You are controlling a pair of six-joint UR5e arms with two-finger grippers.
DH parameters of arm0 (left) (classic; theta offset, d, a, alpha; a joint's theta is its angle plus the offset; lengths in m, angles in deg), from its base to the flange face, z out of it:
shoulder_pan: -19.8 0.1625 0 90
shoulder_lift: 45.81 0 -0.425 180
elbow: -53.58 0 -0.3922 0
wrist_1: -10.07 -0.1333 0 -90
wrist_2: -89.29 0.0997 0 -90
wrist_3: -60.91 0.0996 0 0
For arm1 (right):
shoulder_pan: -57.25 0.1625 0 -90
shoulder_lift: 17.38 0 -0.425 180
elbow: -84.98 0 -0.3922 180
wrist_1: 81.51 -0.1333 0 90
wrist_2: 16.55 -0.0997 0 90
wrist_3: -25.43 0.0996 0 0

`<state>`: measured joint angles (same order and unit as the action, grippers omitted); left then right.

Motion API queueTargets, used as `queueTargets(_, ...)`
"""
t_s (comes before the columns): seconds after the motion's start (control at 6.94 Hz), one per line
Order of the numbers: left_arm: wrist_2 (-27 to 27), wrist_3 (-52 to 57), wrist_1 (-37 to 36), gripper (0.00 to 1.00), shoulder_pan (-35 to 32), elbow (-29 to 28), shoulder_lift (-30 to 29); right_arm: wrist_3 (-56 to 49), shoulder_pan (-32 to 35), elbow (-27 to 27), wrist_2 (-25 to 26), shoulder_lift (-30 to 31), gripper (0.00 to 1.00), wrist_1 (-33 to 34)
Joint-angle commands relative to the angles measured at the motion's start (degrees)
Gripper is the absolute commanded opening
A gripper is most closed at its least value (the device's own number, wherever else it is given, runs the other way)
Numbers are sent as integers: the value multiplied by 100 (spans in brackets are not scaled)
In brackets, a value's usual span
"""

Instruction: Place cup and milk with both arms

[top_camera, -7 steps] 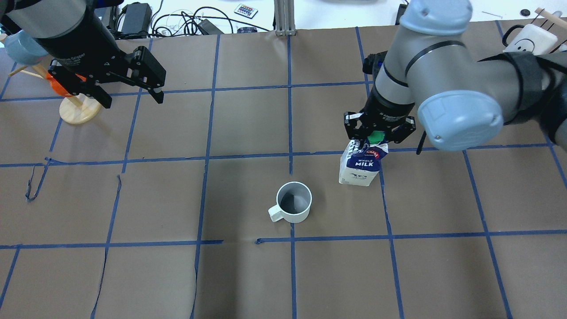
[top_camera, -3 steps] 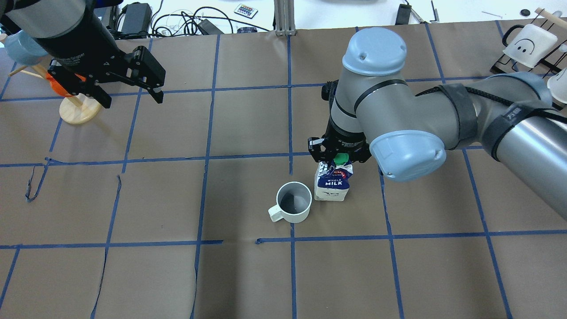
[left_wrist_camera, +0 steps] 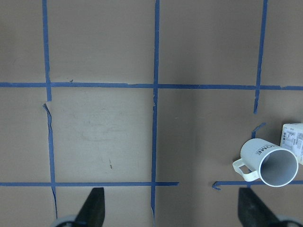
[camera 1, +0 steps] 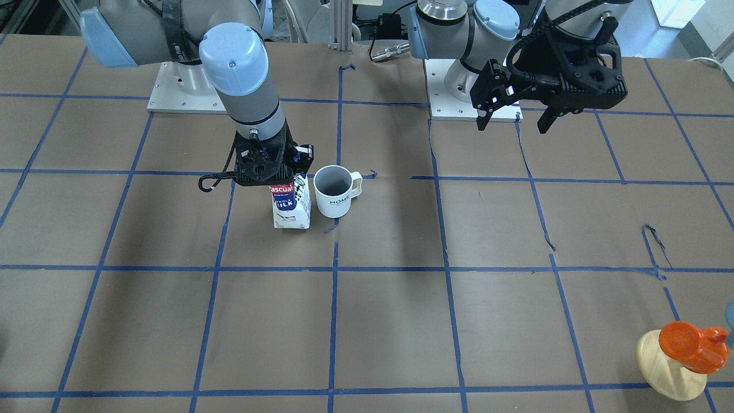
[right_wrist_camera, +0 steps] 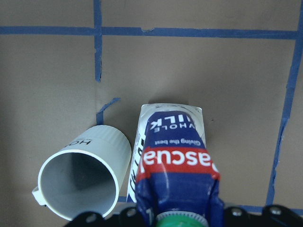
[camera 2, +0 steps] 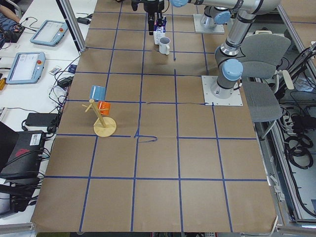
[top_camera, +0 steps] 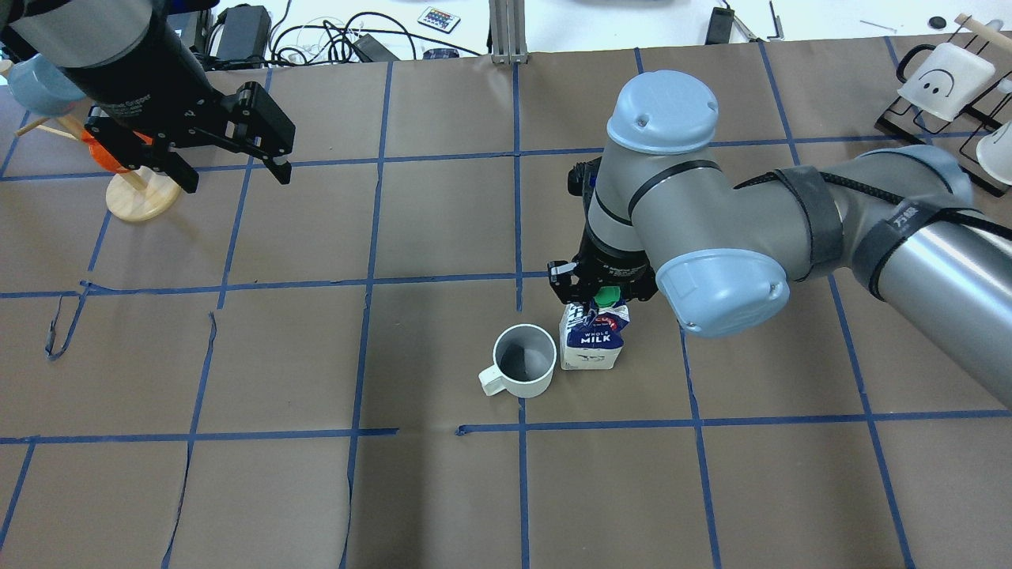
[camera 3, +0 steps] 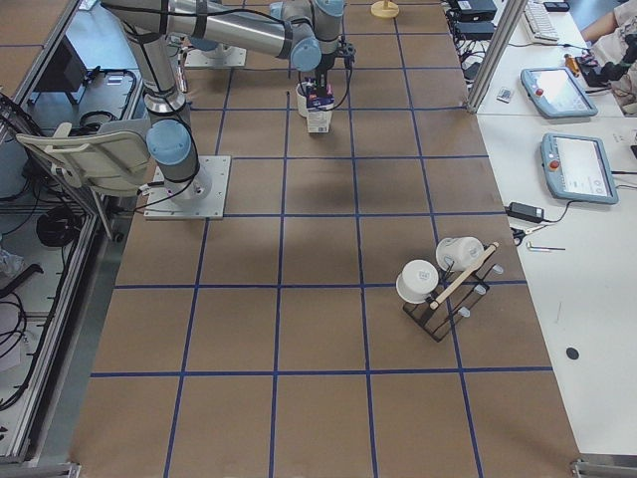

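Note:
The white cup [top_camera: 523,361] stands upright near the table's middle, handle toward the robot's left; it also shows in the front view [camera 1: 333,192] and the left wrist view [left_wrist_camera: 270,161]. The blue and white milk [top_camera: 591,344] stands right beside it, almost touching, on the robot's right side. My right gripper [top_camera: 602,296] is shut on the milk's gabled top by the green cap; the carton's base is at or just above the paper [camera 1: 291,209]. The right wrist view shows milk [right_wrist_camera: 175,165] and cup [right_wrist_camera: 85,179] side by side. My left gripper [top_camera: 237,180] hangs open and empty, high over the far left.
A round wooden stand [top_camera: 142,197] with an orange and a blue cup sits at the far left under the left arm. A black rack with white mugs [top_camera: 945,75] is at the far right. Cables and gear lie beyond the back edge.
My right arm has carried the milk to the left and toward the front, from about one square away to right beside the cup. The left arm and the cup have not moved.

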<state>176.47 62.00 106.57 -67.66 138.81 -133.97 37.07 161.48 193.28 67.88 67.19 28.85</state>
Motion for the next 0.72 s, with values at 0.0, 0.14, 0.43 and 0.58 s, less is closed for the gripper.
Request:
queueTargets(0.0, 0, -4, 0, 100, 0, 2, 0, 5, 0, 6, -41, 33, 18, -75)
queueTargets(0.14, 0, -4, 0, 100, 0, 2, 0, 5, 9, 15, -33, 33, 25, -84)
queueTargets(0.43, 0, -4, 0, 100, 0, 2, 0, 5, 70, 68, -50, 33, 29, -180)
queueTargets(0.58, 0, -4, 0, 100, 0, 2, 0, 5, 149, 85, -59, 33, 30, -216)
